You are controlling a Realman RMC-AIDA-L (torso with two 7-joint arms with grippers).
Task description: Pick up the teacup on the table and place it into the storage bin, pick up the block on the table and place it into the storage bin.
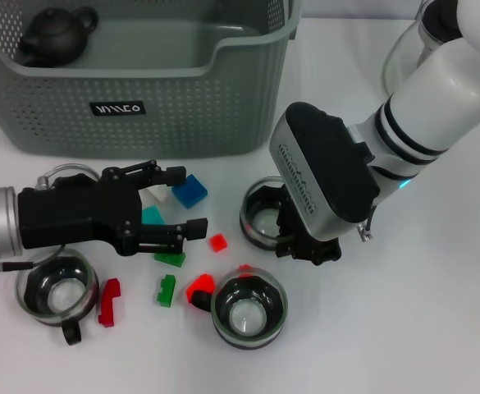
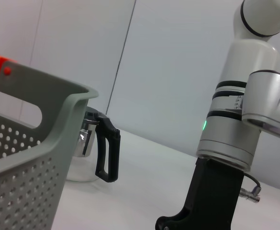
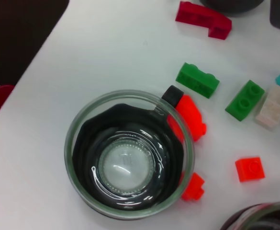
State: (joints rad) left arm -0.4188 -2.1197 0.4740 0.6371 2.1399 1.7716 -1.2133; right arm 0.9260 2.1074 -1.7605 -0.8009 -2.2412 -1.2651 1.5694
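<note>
The storage bin (image 1: 141, 107) stands at the back left, and its wall (image 2: 20, 163) also shows in the left wrist view. Four glass teacups with dark liners stand on the table: one (image 1: 260, 215) in the middle, one (image 1: 249, 308) in front, seen again in the right wrist view (image 3: 128, 158), one (image 1: 57, 289) at the front left, and one partly hidden behind my left gripper. My right gripper (image 1: 304, 244) hangs low against the middle teacup's right side. My left gripper (image 1: 178, 203) is open, with the white block (image 1: 157, 195) and cyan block (image 1: 151, 216) on the table well below it and a blue block (image 1: 190, 190) beside them.
A dark teapot (image 1: 55, 34) lies in the bin's front left part. Loose red and green blocks (image 1: 170, 258) are scattered between the cups, among them a red one (image 1: 217, 242) and a long red one (image 1: 108, 302). A glass jug (image 1: 416, 45) stands at the back right.
</note>
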